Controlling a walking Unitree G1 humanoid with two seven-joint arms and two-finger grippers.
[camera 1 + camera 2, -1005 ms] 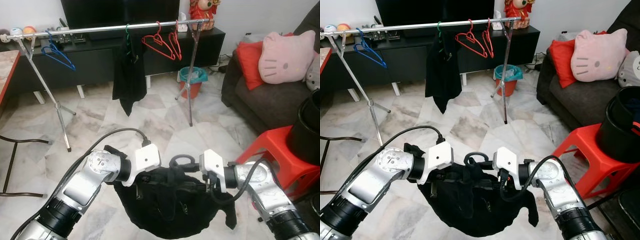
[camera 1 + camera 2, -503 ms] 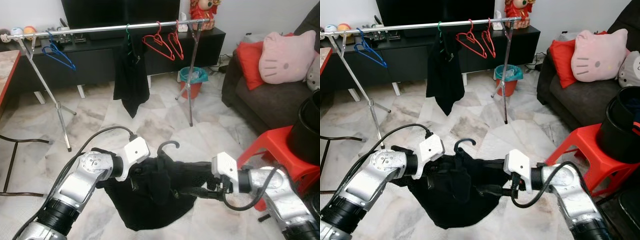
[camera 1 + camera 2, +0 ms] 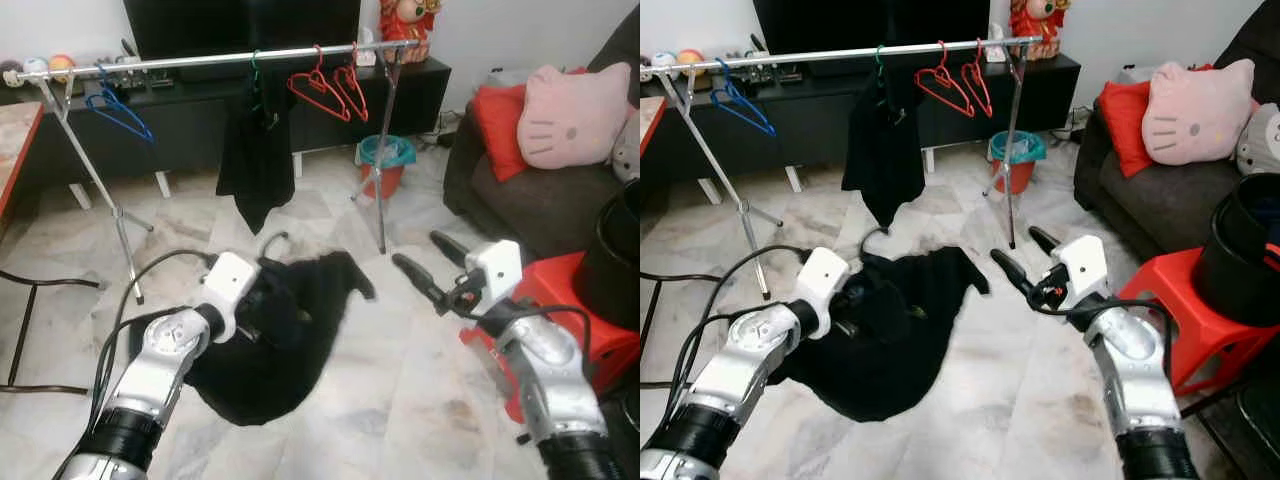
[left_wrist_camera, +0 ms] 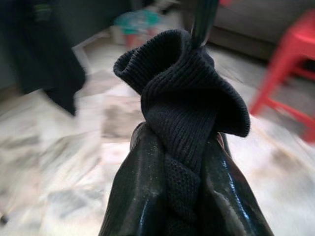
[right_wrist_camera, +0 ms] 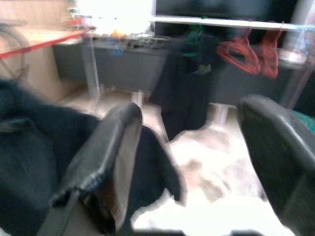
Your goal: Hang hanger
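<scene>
A black knit garment [image 3: 270,340] on a hanger droops from my left gripper [image 4: 179,142], which is shut on a fold of the cloth. The hanger's hook [image 3: 270,240] pokes out above the fabric, low over the marble floor. My right gripper [image 3: 416,248] stands open to the right of the garment, apart from it, with nothing between its fingers [image 5: 98,162]. Ahead stands the silver clothes rail [image 3: 220,58]. On it hang a blue hanger [image 3: 115,105], a black garment on a green hanger [image 3: 255,150] and two red hangers [image 3: 325,85].
A red stool [image 3: 590,330] carrying a black bin [image 3: 615,250] stands close on my right. Behind it is a dark sofa with a pink cushion [image 3: 575,110]. A red bucket with a teal liner [image 3: 385,160] sits by the rail's right leg. A metal chair frame [image 3: 30,330] is at far left.
My right gripper let go of the garment and swung up and right, now open. My left gripper carried the garment left, where it now hangs from that hand alone.
</scene>
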